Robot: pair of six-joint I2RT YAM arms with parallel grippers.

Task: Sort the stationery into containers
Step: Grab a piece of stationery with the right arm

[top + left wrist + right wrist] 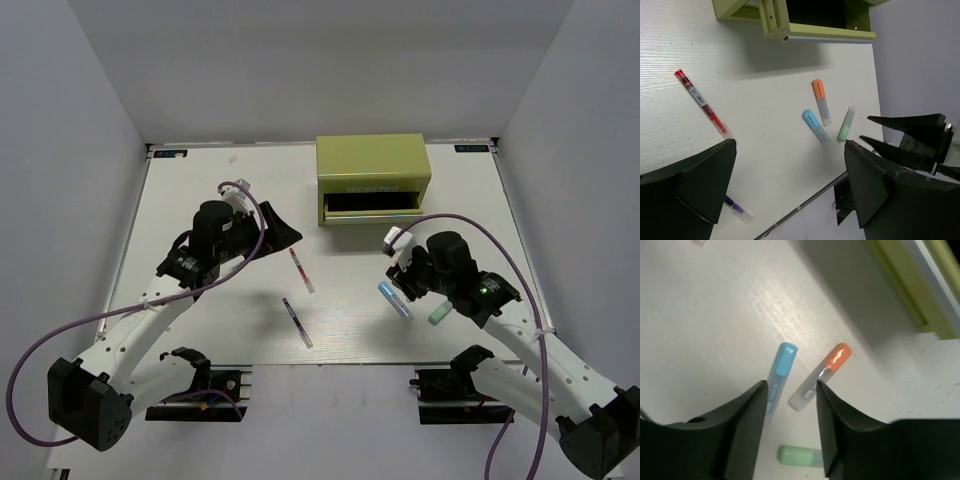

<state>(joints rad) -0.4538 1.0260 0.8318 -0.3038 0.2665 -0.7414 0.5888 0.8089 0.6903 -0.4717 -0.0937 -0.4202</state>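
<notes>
The olive tool chest (370,172) stands at the back with one drawer (817,20) pulled out. A red-tipped pen (302,270) and a purple-tipped pen (297,322) lie mid-table. Further right lie a blue marker (781,369), an orange-capped marker (826,371) and a pale green stick (800,456). My right gripper (791,387) hovers open over these. The orange marker's clear end lies between its fingertips, and its left finger covers part of the blue marker. My left gripper (790,185) is wide open and empty, left of the drawer and above the red pen (702,102).
The table's near edge (805,202) runs just below the purple pen (737,209). The right arm's fingers (905,135) show at the right of the left wrist view, close to the green stick (846,124). Grey walls enclose the table on three sides.
</notes>
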